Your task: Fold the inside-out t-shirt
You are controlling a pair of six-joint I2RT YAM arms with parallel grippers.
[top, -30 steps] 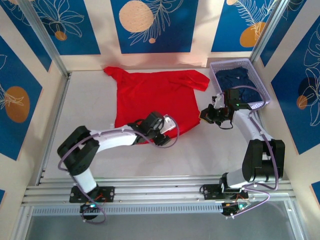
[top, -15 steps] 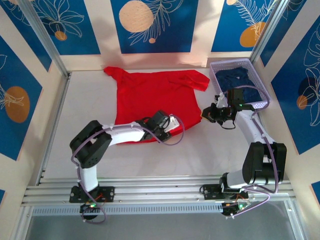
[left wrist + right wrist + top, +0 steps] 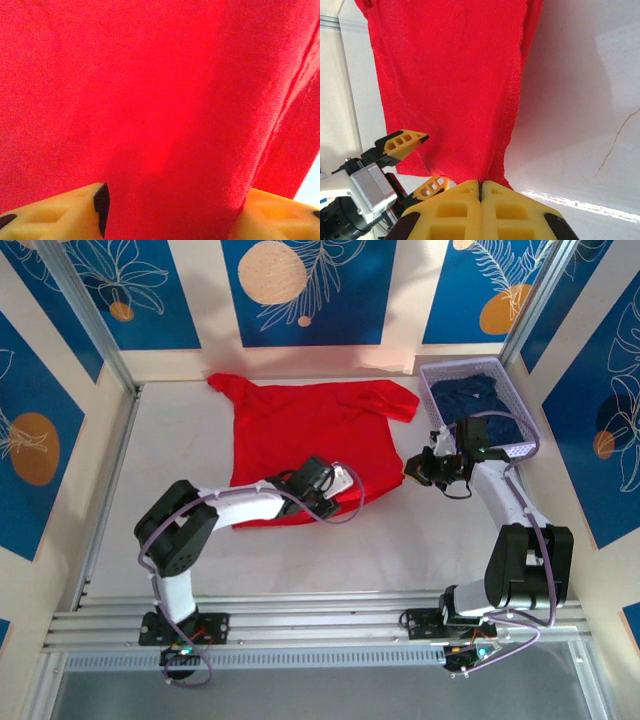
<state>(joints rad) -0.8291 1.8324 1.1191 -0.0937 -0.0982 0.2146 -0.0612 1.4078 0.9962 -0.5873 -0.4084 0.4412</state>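
Top and wrist views of the first fold being prepared. The bright red, soft cloth short-sleeved t-shirt point(image 3: 305, 430) lies spread flat on the white table point(image 3: 180, 440), toward the rear centre, with a plain red face upward and its collar end toward the back wall. The right gripper point(image 3: 481, 184) has its yellow pads pressed together at the shirt's near right corner, and we judge that it pinches the cloth edge there. The left gripper point(image 3: 173, 200) sits on the near hem with its fingers wide apart and red cloth bulging between them, not yet clamped. We take the step in hand to be securing the near hem. The next move calls for the left fingers to close on the cloth, then for both arms to lift together and carry the hem toward the collar. At the rear right, the lavender plastic mesh basket point(image 3: 520, 405) holds crumpled dark navy clothing point(image 3: 475, 395), just beside the shirt's right sleeve.
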